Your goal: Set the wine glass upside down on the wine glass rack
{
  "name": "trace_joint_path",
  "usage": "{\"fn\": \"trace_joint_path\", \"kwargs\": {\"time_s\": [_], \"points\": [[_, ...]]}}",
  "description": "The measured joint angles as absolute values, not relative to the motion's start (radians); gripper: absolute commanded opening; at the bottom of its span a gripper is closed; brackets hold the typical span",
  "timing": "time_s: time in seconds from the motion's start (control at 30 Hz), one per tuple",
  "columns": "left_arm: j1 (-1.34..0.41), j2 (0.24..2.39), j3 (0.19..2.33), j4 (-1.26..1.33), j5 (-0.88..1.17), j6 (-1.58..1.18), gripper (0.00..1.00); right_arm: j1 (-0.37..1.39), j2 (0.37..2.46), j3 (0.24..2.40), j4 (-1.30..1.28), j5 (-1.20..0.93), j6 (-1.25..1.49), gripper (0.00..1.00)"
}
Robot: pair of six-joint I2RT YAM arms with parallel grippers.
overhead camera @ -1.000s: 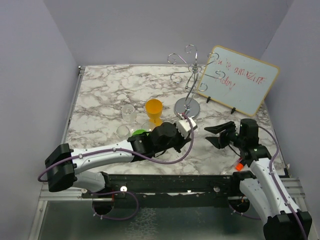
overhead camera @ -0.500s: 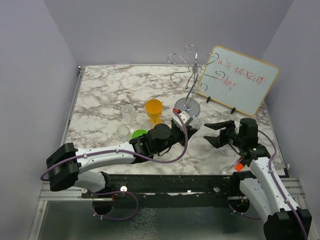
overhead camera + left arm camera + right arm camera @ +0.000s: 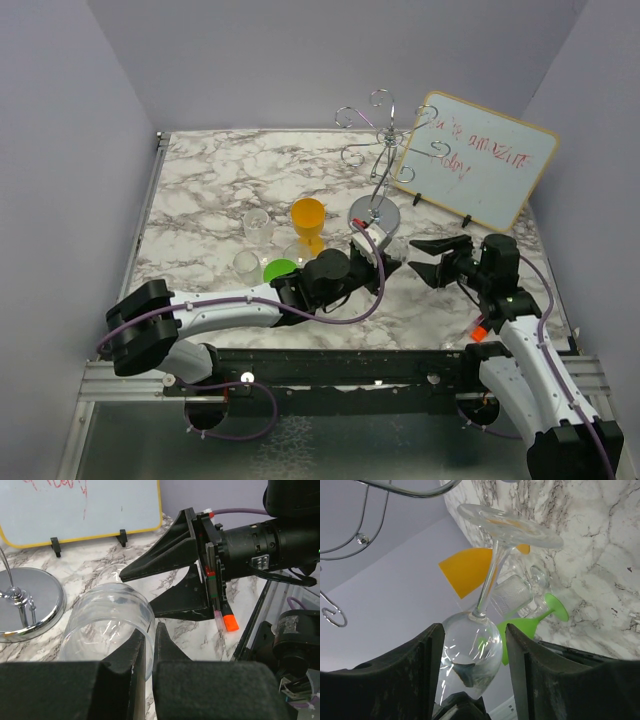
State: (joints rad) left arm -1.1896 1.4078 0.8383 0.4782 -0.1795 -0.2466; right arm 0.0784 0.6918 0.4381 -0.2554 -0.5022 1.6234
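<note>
Top external view, scanning left to right: passing a green glass and an orange cup; clamping the wine glass by its bowl wall between the left gripper fingers, tilted, just on the near side of the wine glass rack base; keeping the right gripper jaws spread wide, facing the glass; ending at a whiteboard far right.

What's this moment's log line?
left claw: shut on wine glass | right claw: open, facing it | wine glass rack: bare
</note>
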Motion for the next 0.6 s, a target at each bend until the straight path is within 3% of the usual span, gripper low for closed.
{"fn": "trace_joint_path", "kwargs": {"time_s": [0.6], "points": [[-1.203, 1.446, 0.838, 0.561, -0.147, -0.262, 0.00, 0.078, 0.731, 0.432, -0.234, -0.492, 1.675, 0.29]]}}
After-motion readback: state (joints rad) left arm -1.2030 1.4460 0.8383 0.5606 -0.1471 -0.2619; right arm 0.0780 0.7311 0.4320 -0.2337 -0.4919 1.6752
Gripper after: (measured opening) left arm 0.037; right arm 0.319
